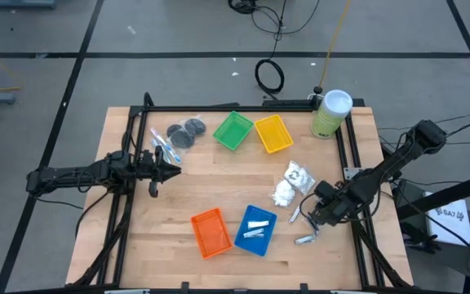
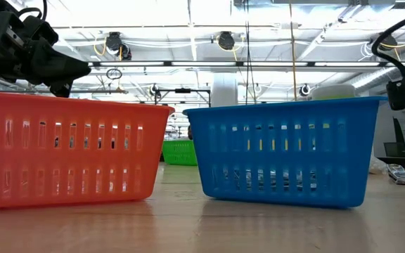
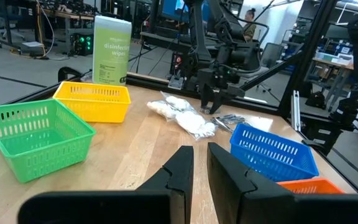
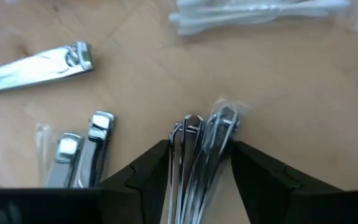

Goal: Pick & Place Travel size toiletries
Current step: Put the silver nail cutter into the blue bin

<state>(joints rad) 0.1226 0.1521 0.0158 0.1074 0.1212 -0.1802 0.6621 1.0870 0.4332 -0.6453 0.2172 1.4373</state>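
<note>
My right gripper [image 4: 201,149] points steeply down at the table's right side, open. Its fingers stand on either side of a bundle of silver nail clippers [image 4: 201,127] in clear wrap that lies on the wood. More clippers [image 4: 39,62] [image 4: 82,146] and clear-wrapped sticks [image 4: 260,12] lie close by. In the high view the gripper [image 1: 310,216] sits just below the white packets [image 1: 292,181]. Dark discs [image 1: 184,132] and blue-marked sticks [image 1: 163,147] lie at the far left. My left gripper [image 1: 155,173] waits level at the left, its fingers [image 3: 182,168] almost together and holding nothing. My right gripper has the clipper bundle [image 4: 222,112] between its two fingers [image 4: 151,168], coming from above and lying along the bundle. I cannot tell whether the fingers touch it. The bundle rests on the table.
A blue tray [image 1: 272,222] with two silver-white items inside and an orange tray [image 1: 209,233] stand near the front. A green tray [image 1: 232,131] and a yellow tray [image 1: 272,133] stand at the back. A pale green canister [image 1: 330,113] is at the far right corner.
</note>
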